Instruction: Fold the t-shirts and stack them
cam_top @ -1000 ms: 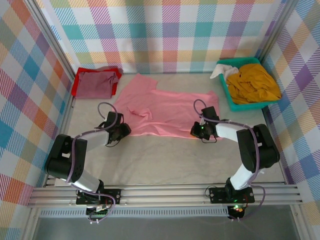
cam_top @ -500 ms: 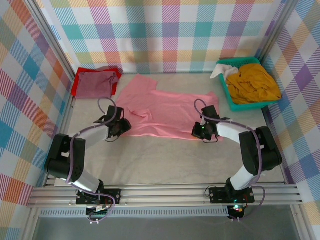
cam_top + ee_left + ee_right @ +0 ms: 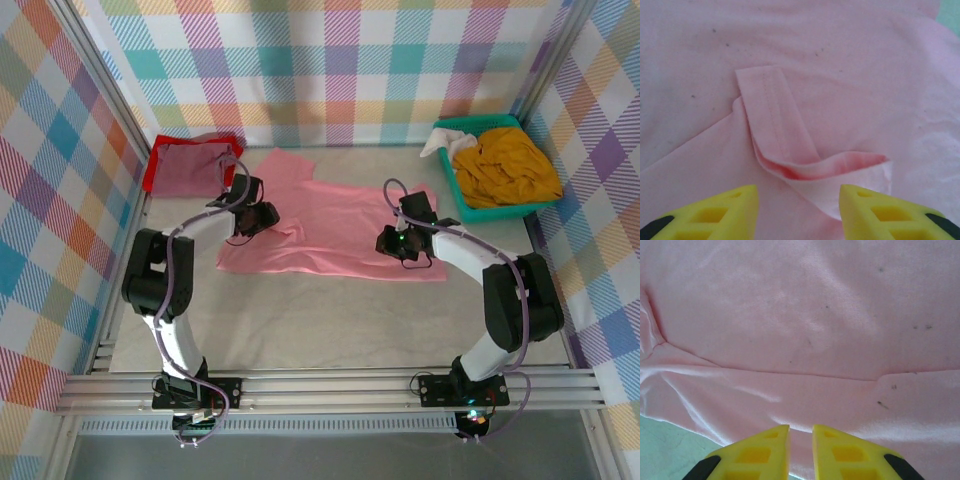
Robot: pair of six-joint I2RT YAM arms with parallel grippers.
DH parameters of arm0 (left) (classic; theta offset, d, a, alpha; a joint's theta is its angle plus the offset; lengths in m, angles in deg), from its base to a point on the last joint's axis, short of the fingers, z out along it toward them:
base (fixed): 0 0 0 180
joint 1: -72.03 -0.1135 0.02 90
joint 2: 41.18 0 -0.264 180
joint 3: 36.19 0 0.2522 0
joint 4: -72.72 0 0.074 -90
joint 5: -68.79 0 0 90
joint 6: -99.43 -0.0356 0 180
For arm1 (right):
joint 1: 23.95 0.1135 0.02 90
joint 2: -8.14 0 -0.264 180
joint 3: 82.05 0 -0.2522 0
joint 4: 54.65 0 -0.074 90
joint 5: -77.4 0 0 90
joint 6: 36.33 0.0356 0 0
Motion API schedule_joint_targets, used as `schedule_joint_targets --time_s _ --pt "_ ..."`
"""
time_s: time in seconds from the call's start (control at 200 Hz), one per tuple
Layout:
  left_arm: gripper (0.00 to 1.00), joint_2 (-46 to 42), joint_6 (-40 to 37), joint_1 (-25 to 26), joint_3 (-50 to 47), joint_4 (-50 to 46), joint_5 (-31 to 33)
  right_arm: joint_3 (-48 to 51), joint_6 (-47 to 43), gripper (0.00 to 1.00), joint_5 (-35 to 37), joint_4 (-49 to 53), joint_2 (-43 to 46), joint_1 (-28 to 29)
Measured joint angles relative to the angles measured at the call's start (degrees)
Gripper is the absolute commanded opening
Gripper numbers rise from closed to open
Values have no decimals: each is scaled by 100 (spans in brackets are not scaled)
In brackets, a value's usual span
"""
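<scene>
Midway, by the look of it, through a fold, the salmon-pink t-shirt (image 3: 330,235) lies flat at the centre of the desk (image 3: 330,320). Its long axis runs left to right, with one sleeve pointing far at the left end. On the left arm (image 3: 195,232) the jaws stand spread and empty, a turned-over hem flap (image 3: 775,125) just ahead. On the right arm (image 3: 470,255) they hover barely parted, gripping nothing, over the shirt's right end. Each arm is nearer its own end.
</scene>
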Motion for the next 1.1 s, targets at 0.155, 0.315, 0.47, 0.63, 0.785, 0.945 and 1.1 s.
schedule_joint_targets --time_s 0.155,0.315,0.47,0.63,0.785,0.945,1.1 --pt "45 490 20 0 378 -72 -4 0 -22 21 2 66 57 0" --pt "21 953 55 2 815 -83 -2 0 -24 23 4 85 186 0" --pt "14 1054 -7 39 1115 -341 42 0 -26 24 9 105 260 0" --pt "0 1137 -208 216 1801 -723 201 2 -28 26 24 120 278 0" --pt "0 1416 -356 367 2476 -975 291 9 -26 28 52 125 321 0" --pt "42 1392 -302 402 2214 -859 330 11 -35 29 66 146 343 0" --pt "48 1016 -199 400 1290 -802 428 68 -70 31 68 144 352 0"
